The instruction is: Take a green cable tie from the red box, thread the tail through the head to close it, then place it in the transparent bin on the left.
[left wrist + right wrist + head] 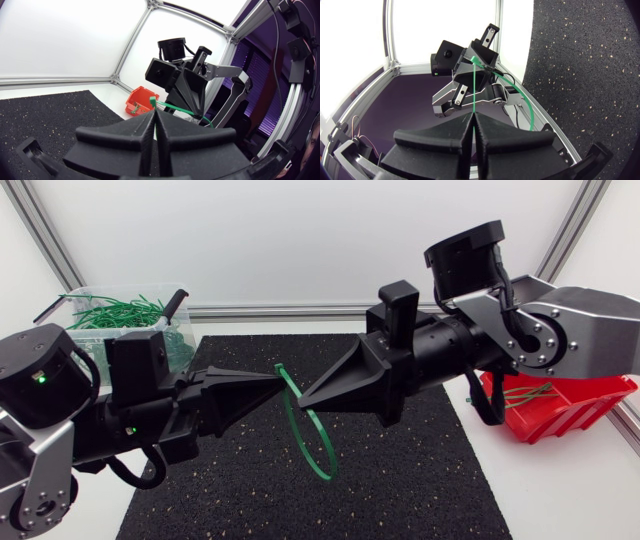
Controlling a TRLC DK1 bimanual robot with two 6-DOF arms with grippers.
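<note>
Over black mat [420,480], left gripper [277,376], right gripper [304,394] each clamped on cable tie [320,473]

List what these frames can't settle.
1. Whether the cable tie is threaded: too small in head view, between the jaws; in both wrist views the tie's head shows past the jaws, but too small to tell.
2. Part of the red box: head view, right arm covers it.
3. Front of the transparent bin: head view, left arm covers it.
</note>
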